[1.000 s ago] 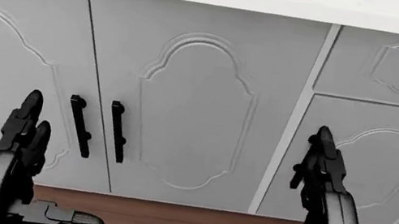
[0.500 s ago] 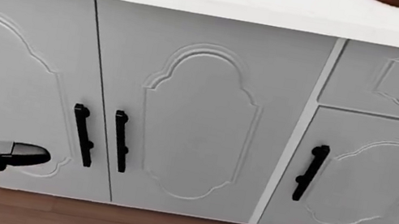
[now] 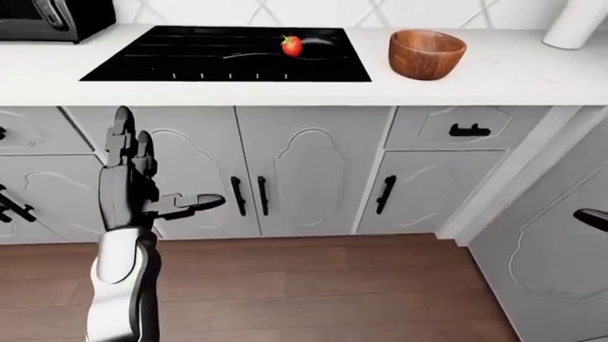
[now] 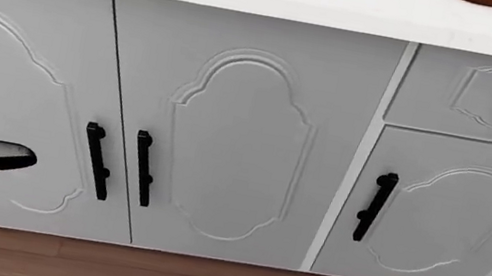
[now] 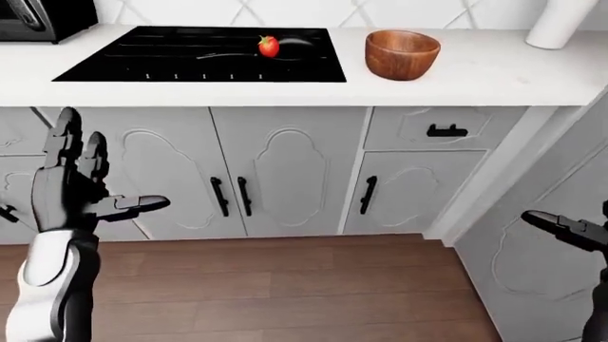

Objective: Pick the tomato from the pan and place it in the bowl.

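The red tomato (image 3: 291, 45) sits in a black pan (image 3: 320, 47) on the black stove top (image 3: 190, 60), at the top of the left-eye view. The brown wooden bowl (image 3: 427, 53) stands on the white counter just right of the stove. My left hand (image 3: 166, 164) is open and empty, raised in front of the lower cabinet doors, well below the counter. My right hand (image 5: 570, 229) shows only at the right edge of the right-eye view, low, with its thumb out and nothing in it. Both hands are far from the tomato.
White cabinet doors with black handles (image 4: 119, 165) fill the head view. A microwave (image 3: 48, 16) stands at the counter's top left, a white cylinder (image 3: 578, 21) at the top right. A cabinet side (image 3: 551, 249) juts out on the right. Brown wood floor (image 3: 313, 285) lies below.
In the head view both hands have spread outward from in front of the doors; only the left thumb still shows. The camera tilted up, so more of the stove top came into view.
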`<state>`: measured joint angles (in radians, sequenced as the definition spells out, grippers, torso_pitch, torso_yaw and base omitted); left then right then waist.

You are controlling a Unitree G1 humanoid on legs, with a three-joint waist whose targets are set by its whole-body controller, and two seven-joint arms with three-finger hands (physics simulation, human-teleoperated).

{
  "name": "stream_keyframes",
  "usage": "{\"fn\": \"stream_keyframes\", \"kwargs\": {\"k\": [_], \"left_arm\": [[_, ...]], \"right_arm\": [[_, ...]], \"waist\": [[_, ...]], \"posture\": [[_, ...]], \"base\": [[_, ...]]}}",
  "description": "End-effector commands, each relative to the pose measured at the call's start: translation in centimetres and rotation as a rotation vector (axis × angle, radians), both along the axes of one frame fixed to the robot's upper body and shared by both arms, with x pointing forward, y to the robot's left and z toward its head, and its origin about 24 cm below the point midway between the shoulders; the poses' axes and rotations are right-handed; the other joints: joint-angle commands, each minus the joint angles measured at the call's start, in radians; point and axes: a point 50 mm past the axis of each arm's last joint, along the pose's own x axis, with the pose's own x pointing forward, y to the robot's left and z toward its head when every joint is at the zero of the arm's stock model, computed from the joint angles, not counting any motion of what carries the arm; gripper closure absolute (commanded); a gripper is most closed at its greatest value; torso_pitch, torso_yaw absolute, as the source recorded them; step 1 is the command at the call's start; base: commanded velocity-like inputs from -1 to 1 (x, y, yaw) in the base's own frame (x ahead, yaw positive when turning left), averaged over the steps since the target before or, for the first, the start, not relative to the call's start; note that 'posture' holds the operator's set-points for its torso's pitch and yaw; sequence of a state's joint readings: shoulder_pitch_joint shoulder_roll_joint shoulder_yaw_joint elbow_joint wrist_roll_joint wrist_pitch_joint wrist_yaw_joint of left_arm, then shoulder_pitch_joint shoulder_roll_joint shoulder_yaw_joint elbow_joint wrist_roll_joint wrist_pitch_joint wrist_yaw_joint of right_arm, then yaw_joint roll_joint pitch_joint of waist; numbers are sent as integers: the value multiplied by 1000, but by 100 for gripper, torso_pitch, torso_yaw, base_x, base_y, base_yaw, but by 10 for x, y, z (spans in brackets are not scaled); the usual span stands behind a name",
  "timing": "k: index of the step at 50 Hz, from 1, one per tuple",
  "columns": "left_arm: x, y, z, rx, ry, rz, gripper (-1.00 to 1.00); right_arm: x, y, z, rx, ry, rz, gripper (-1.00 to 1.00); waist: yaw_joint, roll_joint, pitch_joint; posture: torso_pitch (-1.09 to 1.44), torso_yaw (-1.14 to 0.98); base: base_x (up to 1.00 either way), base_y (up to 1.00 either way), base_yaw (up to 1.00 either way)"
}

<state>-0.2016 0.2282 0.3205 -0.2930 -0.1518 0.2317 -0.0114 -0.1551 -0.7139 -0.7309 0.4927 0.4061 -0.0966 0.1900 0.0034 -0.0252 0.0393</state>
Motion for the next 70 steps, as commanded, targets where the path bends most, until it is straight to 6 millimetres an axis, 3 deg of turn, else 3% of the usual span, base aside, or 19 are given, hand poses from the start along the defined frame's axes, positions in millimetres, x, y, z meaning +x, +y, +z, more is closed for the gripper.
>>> {"fn": "stream_keyframes", "kwargs": {"k": [1,5,13,17,20,21,24,28,32,33,35,36,38,42,47,48,52,55,70], "left_arm": [[-4,-2,22,38,-106,-2,-100],[-7,-2,27,48,-128,-3,-100],[-8,-4,29,52,-140,-12,-100],[-7,-4,27,52,-138,-15,-100],[-7,-3,31,50,-145,-13,-100],[-6,-3,31,50,-146,-11,-100],[-7,-3,33,49,-149,-9,-100],[-5,-2,32,48,-144,-9,-100],[-5,0,34,48,-146,-3,-100],[-6,-1,34,48,-148,-3,-100],[-6,0,36,48,-151,-1,-100],[-6,0,37,48,-153,-1,-100],[-6,0,36,49,-152,-1,-100],[-7,1,38,50,-155,1,-100],[-6,-1,43,50,-161,0,-100],[-7,-2,42,49,-162,-2,-100],[-9,-3,44,53,-162,-8,-100],[-8,-3,43,53,-161,-6,-100],[-12,-6,54,61,-185,-9,-100]], "right_arm": [[-1,-2,27,-79,-84,0,-100],[-5,-3,33,-85,-93,-4,-100],[-10,-4,47,-109,-111,-7,-100],[-10,-3,48,-114,-112,-7,-100],[-11,-4,50,-115,-114,-9,-100],[-11,-5,51,-115,-114,-10,-100],[-12,-6,49,-117,-112,-10,-100],[-11,-6,52,-118,-115,-11,-100],[-12,-7,52,-116,-123,-16,-100],[-12,-7,52,-117,-124,-15,-100],[-13,-7,52,-114,-127,-17,-100],[-13,-7,53,-113,-130,-17,-100],[-14,-8,53,-112,-131,-18,-100],[-13,-7,54,-111,-133,-17,-100],[-13,-7,61,-116,-138,-10,-100],[-15,-9,61,-114,-142,-14,-100],[-16,-9,58,-109,-143,-19,-100],[-16,-9,58,-111,-143,-19,-100],[-22,-12,66,-113,-162,-26,-100]], "waist": [[-1,-3,-13],[-1,4,9],[-1,-11,13],[-2,14,5],[2,66,5],[6,34,-1],[9,52,-9],[20,26,-5],[29,-45,-17],[22,-42,-23],[17,-62,11],[8,-64,5],[2,-53,-14],[-2,-11,-5],[-14,75,-21],[-18,31,-12],[-6,29,-12],[6,-12,-4],[1,-15,-9]], "posture": [[0,0],[0,0],[0,0],[0,0],[0,0],[0,0],[0,0],[0,0],[0,0],[0,0],[0,0],[0,0],[0,0],[0,0],[0,0],[0,0],[0,0],[0,0],[0,0]], "base": [[21,0,0],[22,0,0],[27,0,0],[29,0,0],[30,0,0],[31,0,0],[31,0,0],[32,0,0],[32,0,0],[33,0,0],[27,0,0],[14,0,0],[10,0,0],[7,0,0],[5,0,0],[0,0,0],[0,0,0],[0,0,0],[0,0,0]]}}
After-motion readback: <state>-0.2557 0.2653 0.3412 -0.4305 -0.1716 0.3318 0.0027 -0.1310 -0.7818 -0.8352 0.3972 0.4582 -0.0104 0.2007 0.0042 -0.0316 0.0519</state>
